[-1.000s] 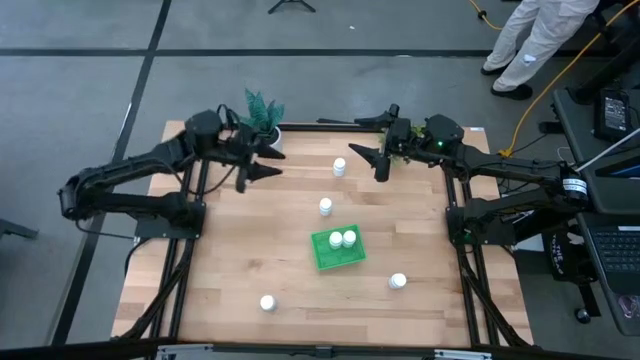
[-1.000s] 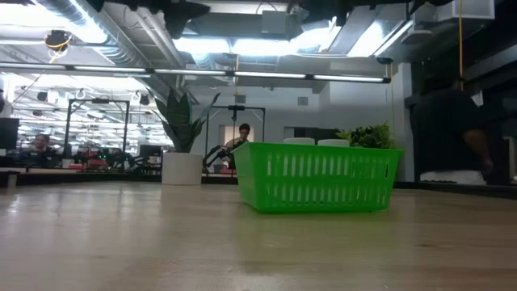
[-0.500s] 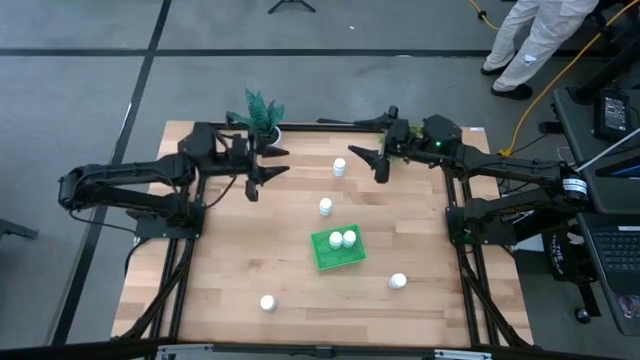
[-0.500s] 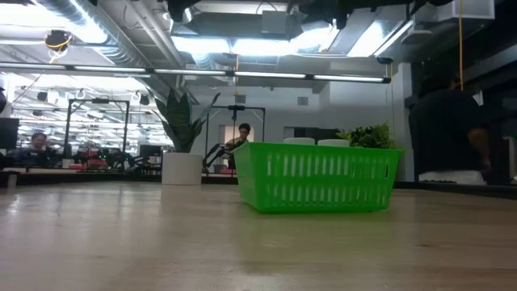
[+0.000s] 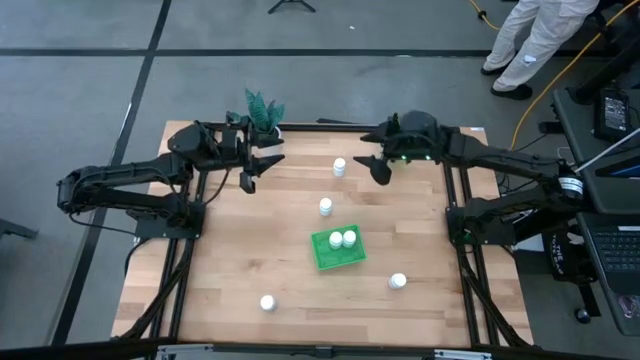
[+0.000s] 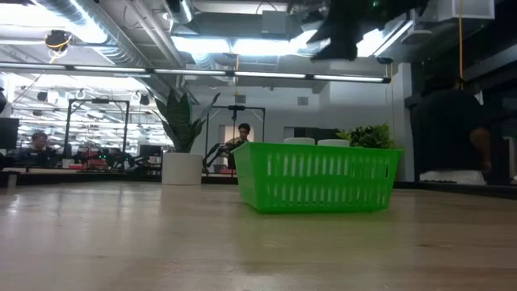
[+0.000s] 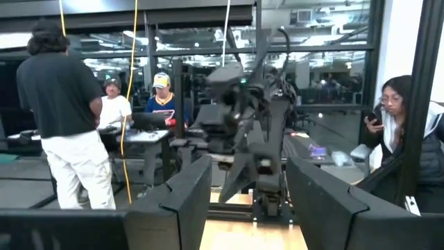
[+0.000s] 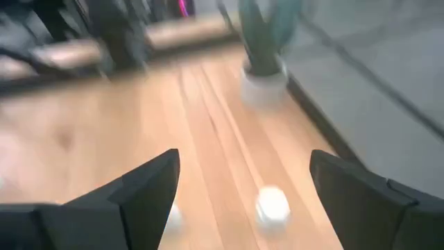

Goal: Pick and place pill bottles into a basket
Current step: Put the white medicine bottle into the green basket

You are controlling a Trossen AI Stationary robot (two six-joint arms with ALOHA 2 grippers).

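The green basket point(image 5: 326, 258) stands right of the table's middle with two white pill bottles point(image 5: 343, 239) upright in it; it also shows in the low view point(image 6: 319, 178). Loose bottles stand at the far middle point(image 5: 340, 166), just beyond the basket point(image 5: 325, 206), at the near right point(image 5: 398, 282) and at the near middle point(image 5: 267, 302). My left gripper point(image 5: 258, 165) point(image 7: 248, 208) is open and empty, above the far left of the table. My right gripper point(image 5: 372, 166) point(image 8: 243, 201) is open and empty, just right of the far-middle bottle point(image 8: 272, 206).
A green plant in a white pot point(image 5: 264, 128) stands at the table's far edge beside my left gripper. A person point(image 5: 540, 40) stands on the floor beyond the far right corner. Bare wood lies at the near left point(image 5: 200, 270).
My right gripper has tipped its fingers downward and gone toward the far-middle bottle; it now shows at the top of the low view. My left gripper has risen a little. Bottles and basket have stayed in place.
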